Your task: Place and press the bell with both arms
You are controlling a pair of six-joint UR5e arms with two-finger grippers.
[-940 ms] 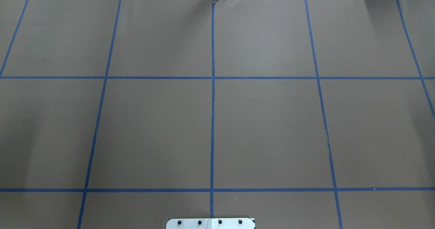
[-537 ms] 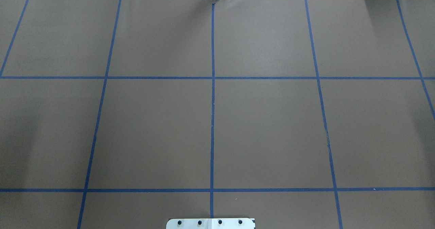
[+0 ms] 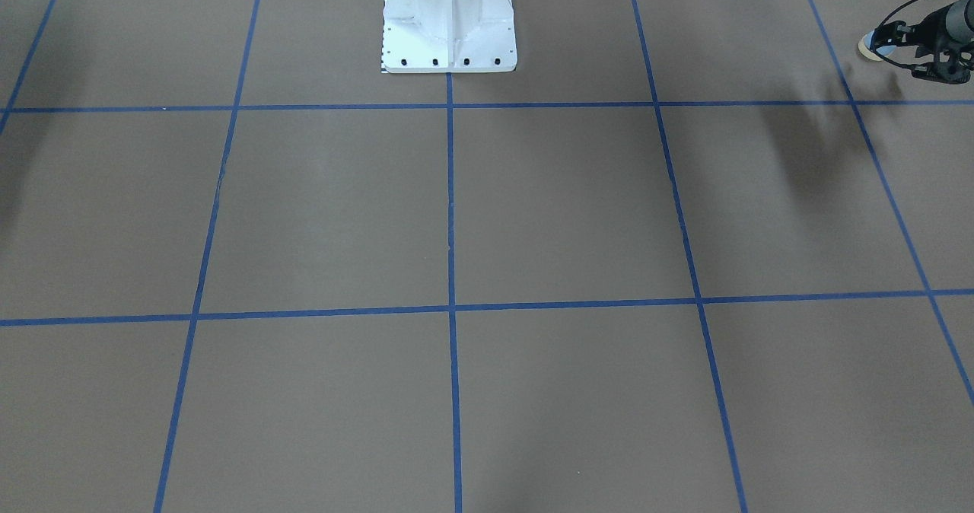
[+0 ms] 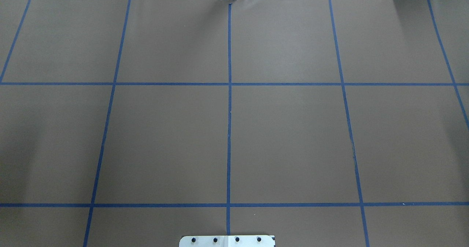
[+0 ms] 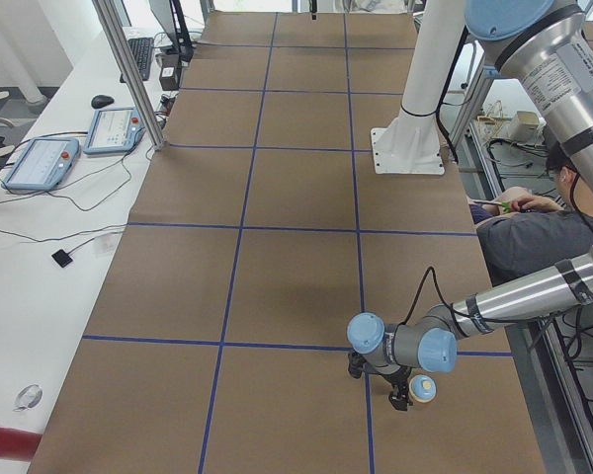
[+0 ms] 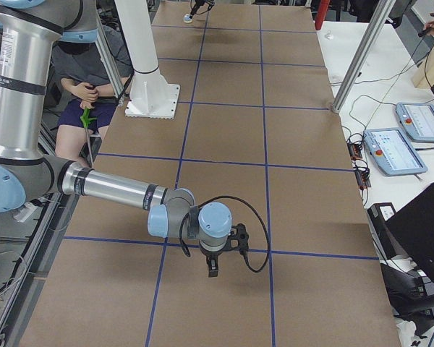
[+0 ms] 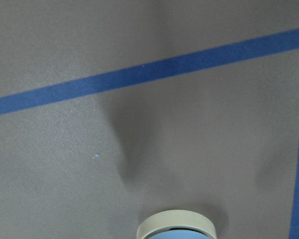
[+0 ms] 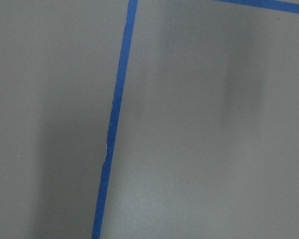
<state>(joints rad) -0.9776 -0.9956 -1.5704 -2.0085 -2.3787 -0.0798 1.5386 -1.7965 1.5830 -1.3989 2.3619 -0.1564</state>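
Bell (image 3: 870,45) sits at the tip of the left claw (image 3: 886,41), at the table's (image 4: 165,140) end on the robot's left. In the front-facing view that is the upper right corner, just past a crosswise blue tape line (image 3: 753,104). The black fingers are wide open beside it, so the left claw does not hold the bell, though the claw is small and partly hidden there. From the table's left end the bell (image 5: 423,388) shows beside the dark fingers, near a crossing of tape lines, with the left arm (image 5: 519,296) reaching out low from that view's right edge. The left wrist camera catches only the cream rim of the bell (image 7: 177,225) at its bottom edge, with a sliver of light blue under it and a soft shadow on the brown table beyond. Whether the rim touches the table I cannot tell.

The right claw (image 6: 213,269) points down over the table's opposite end, near a tape line, at the end of the right arm (image 6: 116,189). It shows only in the side views, and it is wide open. Its wrist camera shows brown table and tape.

The white pedestal (image 3: 449,26) stands bolted at the middle of the robot's side of the table; the overhead view shows its base plate (image 4: 227,240) and the tape grid. A seated person (image 5: 529,237) is beside the table, behind the arms.
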